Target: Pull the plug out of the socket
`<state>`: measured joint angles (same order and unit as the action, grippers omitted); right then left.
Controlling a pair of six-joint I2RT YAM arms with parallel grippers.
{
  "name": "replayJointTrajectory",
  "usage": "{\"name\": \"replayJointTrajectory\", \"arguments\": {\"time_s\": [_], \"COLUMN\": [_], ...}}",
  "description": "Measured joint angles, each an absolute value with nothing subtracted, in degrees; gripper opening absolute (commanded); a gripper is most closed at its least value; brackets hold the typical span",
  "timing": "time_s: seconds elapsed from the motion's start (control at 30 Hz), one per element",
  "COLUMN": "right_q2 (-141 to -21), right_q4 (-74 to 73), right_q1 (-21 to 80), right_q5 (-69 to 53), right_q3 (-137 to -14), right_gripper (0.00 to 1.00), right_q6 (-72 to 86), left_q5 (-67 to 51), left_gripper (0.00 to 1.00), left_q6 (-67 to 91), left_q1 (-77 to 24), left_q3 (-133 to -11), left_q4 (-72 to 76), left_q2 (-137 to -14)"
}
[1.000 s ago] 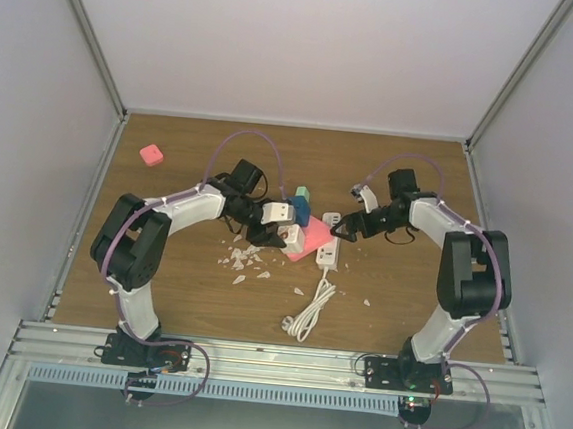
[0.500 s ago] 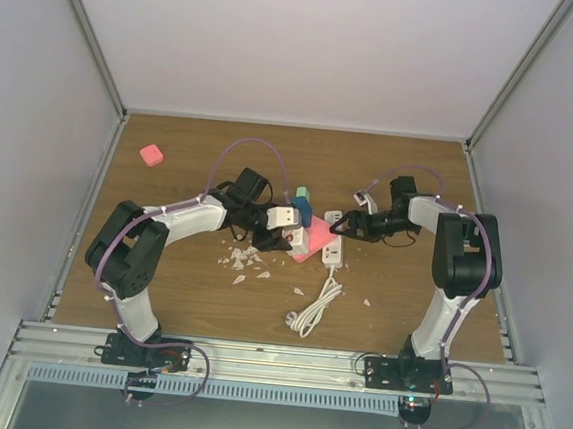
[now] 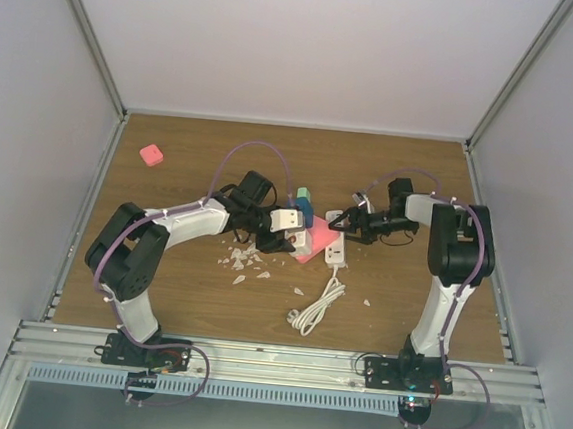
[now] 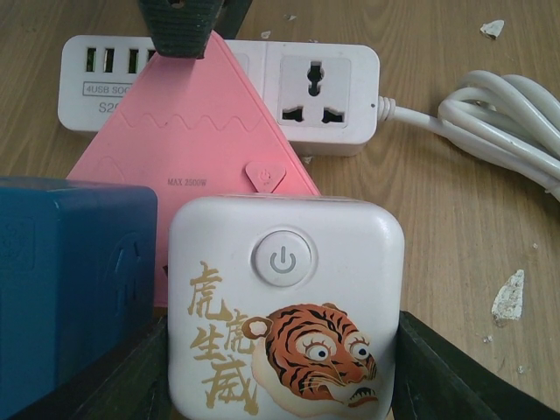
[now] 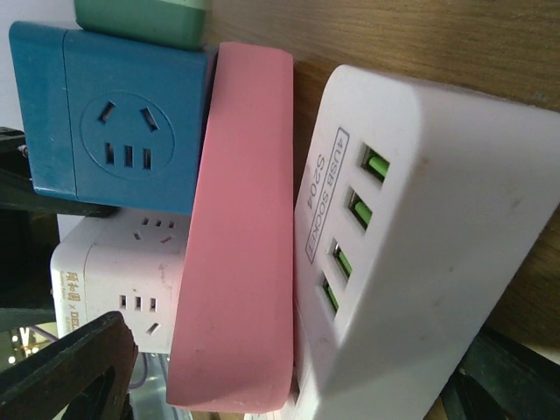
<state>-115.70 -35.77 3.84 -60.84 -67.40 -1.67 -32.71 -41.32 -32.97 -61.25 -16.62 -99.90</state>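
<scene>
The white power strip (image 3: 336,247) lies mid-table, with a pink triangular adapter (image 3: 312,247) lying on it. My left gripper (image 3: 284,224) is shut on a white cube plug with a tiger print (image 4: 284,306), one finger (image 4: 442,376) on each side. The cube sits against the pink adapter (image 4: 201,149), beside a blue cube socket (image 4: 74,262). My right gripper (image 3: 352,225) is at the strip's USB end (image 5: 420,219). Its jaws stand wide on either side of the strip and the pink adapter (image 5: 236,227), and a gap shows at the left finger (image 5: 70,376).
A green block (image 3: 301,193) sits behind the blue cube (image 3: 300,212). The strip's coiled white cable (image 3: 313,307) runs toward the near edge. White chips (image 3: 242,261) litter the wood. A small red block (image 3: 151,155) lies at the far left. Walls enclose the table.
My right gripper has come down and turned at the strip's end, and its arm has folded in. My left gripper has shifted slightly right with the white cube. The strip has shifted a little.
</scene>
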Motion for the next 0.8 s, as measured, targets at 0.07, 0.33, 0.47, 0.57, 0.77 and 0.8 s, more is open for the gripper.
{"name": "replayJointTrajectory", "arguments": {"time_s": [0.07, 0.33, 0.47, 0.57, 0.77, 0.8], "right_q2": [-116.18, -116.6, -116.57, -116.25, -112.55, -111.55], "right_q4": [-36.01, -36.23, -37.17, -38.04, -38.13, -38.11], "right_q1": [3.7, 3.57, 3.64, 3.7, 3.16, 3.07], "right_q5": [-61.47, -60.27, -59.35, -58.61, -52.82, -52.23], "right_q3": [-67.68, -68.01, -68.69, -69.25, -69.32, -69.32], "right_gripper": [0.9, 0.85, 0.91, 0.94, 0.97, 0.97], "right_q6": [-1.61, -1.26, -1.48, -2.57, -7.4, -8.69], "left_q5": [-32.67, -32.21, -32.05, -32.01, -31.94, -31.94], "left_gripper": [0.48, 0.45, 0.41, 0.4, 0.4, 0.4], "left_q6": [-41.08, -39.99, -39.86, -39.88, -40.38, -40.51], "left_q1": [-33.1, -33.45, -33.52, -33.56, -33.56, -33.56], "left_q3": [-61.25, -61.52, -61.6, -61.6, -61.52, -61.47], "left_q4": [-16.53, -16.56, -16.71, -16.71, -16.67, -16.64], "left_q2": [-99.9, -99.9, -99.9, -99.9, -99.9, -99.88]}}
